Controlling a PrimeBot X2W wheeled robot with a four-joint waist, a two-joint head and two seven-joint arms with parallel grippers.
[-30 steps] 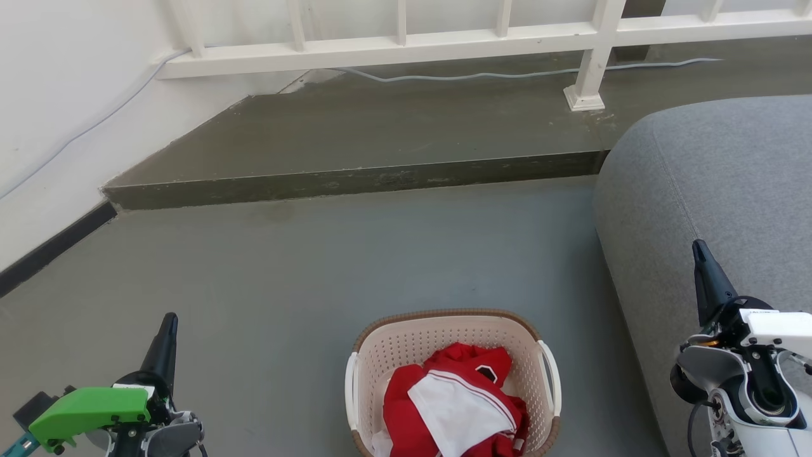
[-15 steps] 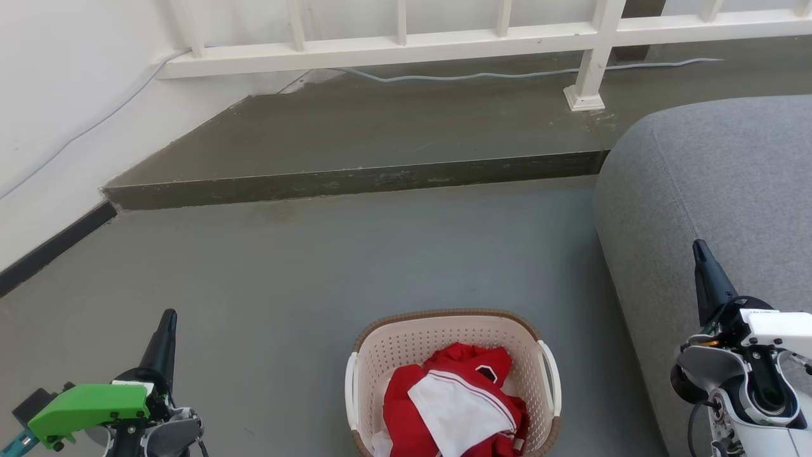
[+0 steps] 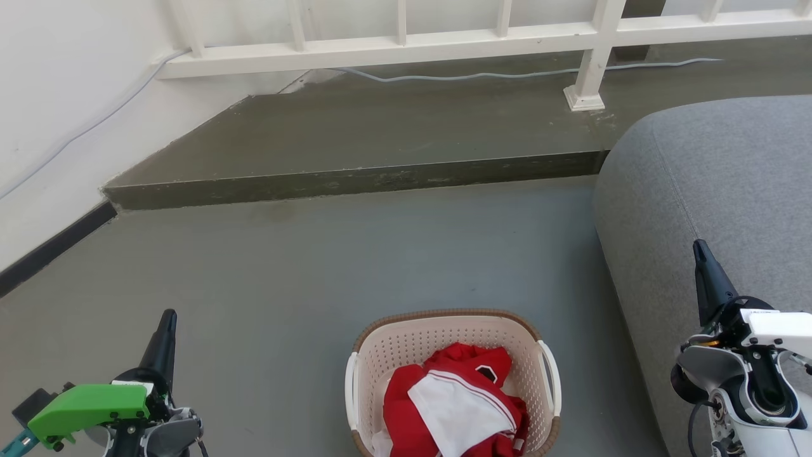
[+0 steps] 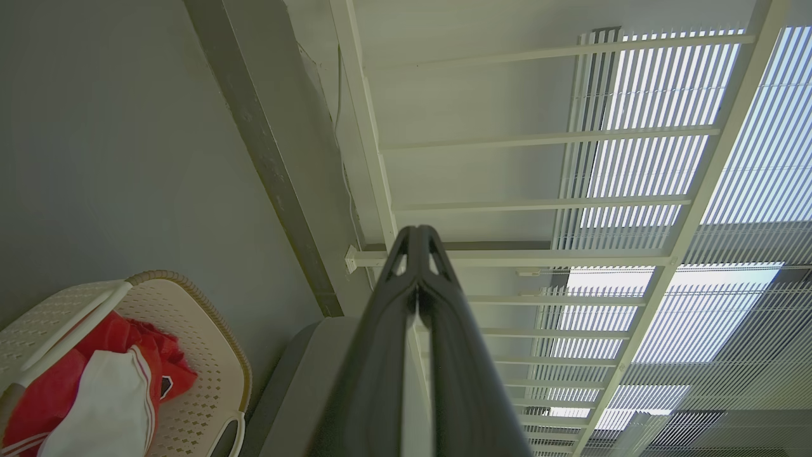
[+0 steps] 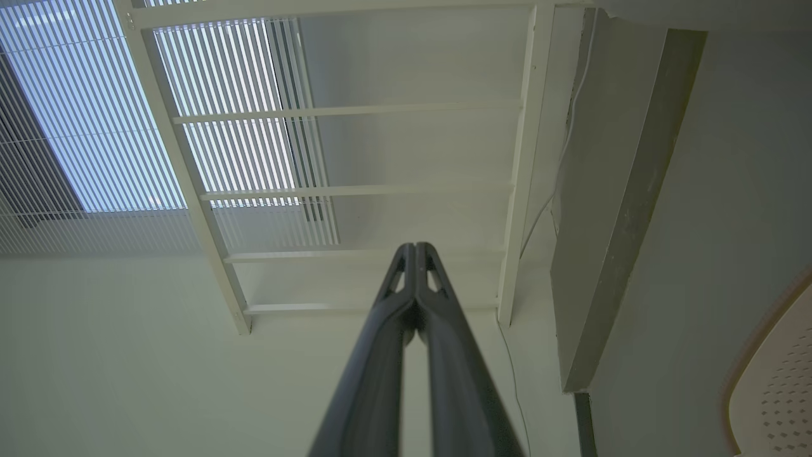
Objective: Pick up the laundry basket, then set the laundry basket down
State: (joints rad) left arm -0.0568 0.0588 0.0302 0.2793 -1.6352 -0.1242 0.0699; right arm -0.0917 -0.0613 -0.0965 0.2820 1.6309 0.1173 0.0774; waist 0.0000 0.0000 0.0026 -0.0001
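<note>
From my head, the laundry basket [image 3: 406, 346] stands on the grey floor [image 3: 317, 266] at the bottom middle, between my two arms. It is upright, with red and white clothes [image 3: 457, 400] heaped inside. My left fingers [image 3: 167, 324] point up at the lower left, well apart from the basket's left handle. My right fingers [image 3: 700, 251] point up at the lower right, in front of the grey sofa [image 3: 717, 171], and are also well clear of the basket's right handle. Beyond the basket a low step [image 3: 355, 181] runs across, with a white railing [image 3: 406, 43] above it.

From my left wrist, my left fingers [image 4: 422, 236] are pressed together at the tips with nothing between them. The basket [image 4: 212, 355] sits in the lower left corner, off to one side of the fingers and not touching them. The clothes [image 4: 108, 393] show inside it.

From my right wrist, my right fingers [image 5: 420, 249] are likewise clenched tip to tip and grasp nothing. A curved edge of the basket [image 5: 774, 393] shows at the lower right corner, apart from the fingers, which point toward the railing [image 5: 355, 190].
</note>
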